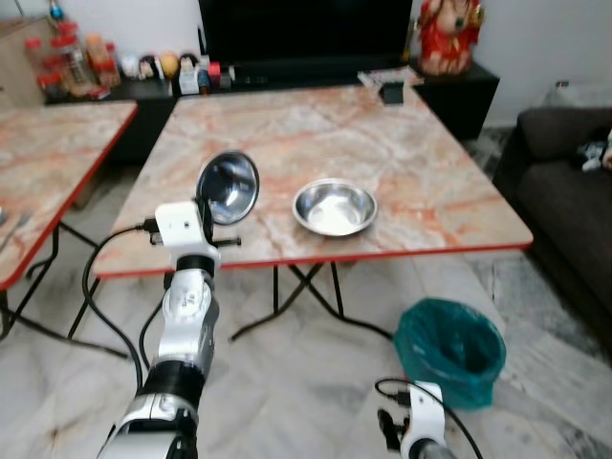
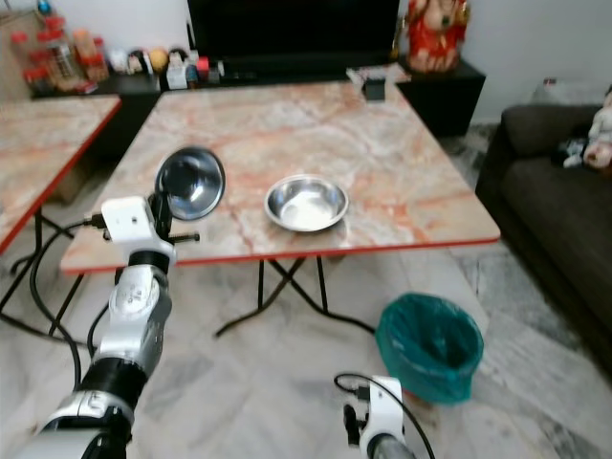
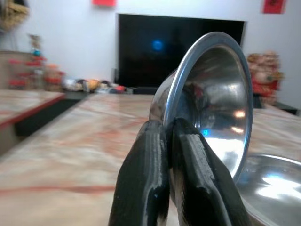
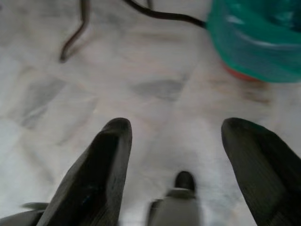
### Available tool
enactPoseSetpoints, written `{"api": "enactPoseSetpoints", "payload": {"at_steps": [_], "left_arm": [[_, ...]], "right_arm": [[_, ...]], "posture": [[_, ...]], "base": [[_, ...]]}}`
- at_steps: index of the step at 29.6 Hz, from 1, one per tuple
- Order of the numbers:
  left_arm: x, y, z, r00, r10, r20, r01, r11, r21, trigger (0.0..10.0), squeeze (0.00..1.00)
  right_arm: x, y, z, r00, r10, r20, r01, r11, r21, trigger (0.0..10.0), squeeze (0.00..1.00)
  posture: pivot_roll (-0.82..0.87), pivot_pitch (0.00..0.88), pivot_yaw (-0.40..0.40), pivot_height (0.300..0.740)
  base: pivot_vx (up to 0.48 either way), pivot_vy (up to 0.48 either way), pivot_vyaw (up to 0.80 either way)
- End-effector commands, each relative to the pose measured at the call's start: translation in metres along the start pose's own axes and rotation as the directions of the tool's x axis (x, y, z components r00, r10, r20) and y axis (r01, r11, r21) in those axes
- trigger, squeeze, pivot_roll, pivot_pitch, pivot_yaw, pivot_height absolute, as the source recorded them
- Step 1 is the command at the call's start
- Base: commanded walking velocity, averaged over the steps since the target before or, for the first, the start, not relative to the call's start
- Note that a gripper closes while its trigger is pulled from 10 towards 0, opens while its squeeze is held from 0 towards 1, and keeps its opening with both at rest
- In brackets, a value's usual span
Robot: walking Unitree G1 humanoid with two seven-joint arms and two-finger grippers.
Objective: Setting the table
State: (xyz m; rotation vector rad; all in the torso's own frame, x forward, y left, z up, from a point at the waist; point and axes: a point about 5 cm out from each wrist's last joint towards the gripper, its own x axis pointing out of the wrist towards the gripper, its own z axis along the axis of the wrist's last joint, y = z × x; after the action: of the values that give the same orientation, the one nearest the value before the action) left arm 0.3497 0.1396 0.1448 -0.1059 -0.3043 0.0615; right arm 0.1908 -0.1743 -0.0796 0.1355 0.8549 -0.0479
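Observation:
My left gripper [image 3: 168, 129] is shut on the rim of a steel bowl [image 1: 229, 186], which it holds tilted on edge above the near left part of the marble table [image 1: 402, 143]. In the left wrist view the two black fingers [image 3: 146, 183] pinch the held bowl's [image 3: 214, 103] rim. A second steel bowl [image 1: 334, 207] rests upright on the table just right of it, near the front edge. My right gripper [image 4: 176, 155] hangs low over the floor, open and empty.
A green bin [image 1: 449, 349] stands on the floor at the right, in front of the table's front corner. A second table [image 1: 48, 163] is on the left, a dark sofa [image 1: 564, 182] on the right, and a TV cabinet [image 1: 306, 38] behind. Folding legs [image 1: 306, 296] cross under the table.

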Motion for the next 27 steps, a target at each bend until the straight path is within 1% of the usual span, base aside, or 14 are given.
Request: {"api": "enactPoseSetpoints", "payload": {"at_steps": [1, 12, 27], "left_arm": [[0.0047, 0.0007, 0.0088, 0.999, -0.020, 0.036, 0.019, 1.000, 0.019, 10.0, 0.00], [0.0034, -0.0045, 0.0070, 0.999, -0.042, 0.031, 0.041, 0.999, 0.016, 10.0, 0.00], [0.0026, -0.0036, 0.0068, 0.999, -0.046, 0.029, 0.045, 0.999, 0.014, 10.0, 0.00]], "right_arm": [[0.0014, 0.0024, 0.0049, 1.000, 0.003, 0.013, -0.003, 1.000, -0.003, 10.0, 0.00], [0.0014, 0.0017, 0.0046, 1.000, 0.000, 0.009, 0.000, 1.000, -0.008, 10.0, 0.00], [0.0015, 0.0033, 0.0051, 1.000, 0.002, 0.016, -0.002, 1.000, 0.001, 10.0, 0.00]], "posture": [[-0.01, 0.000, 0.030, 0.727], [-0.01, 0.000, 0.030, 0.727], [-0.01, 0.000, 0.034, 0.727]], "base": [[0.330, 0.000, 0.00], [0.333, 0.000, 0.00], [0.307, 0.000, 0.00]]}}
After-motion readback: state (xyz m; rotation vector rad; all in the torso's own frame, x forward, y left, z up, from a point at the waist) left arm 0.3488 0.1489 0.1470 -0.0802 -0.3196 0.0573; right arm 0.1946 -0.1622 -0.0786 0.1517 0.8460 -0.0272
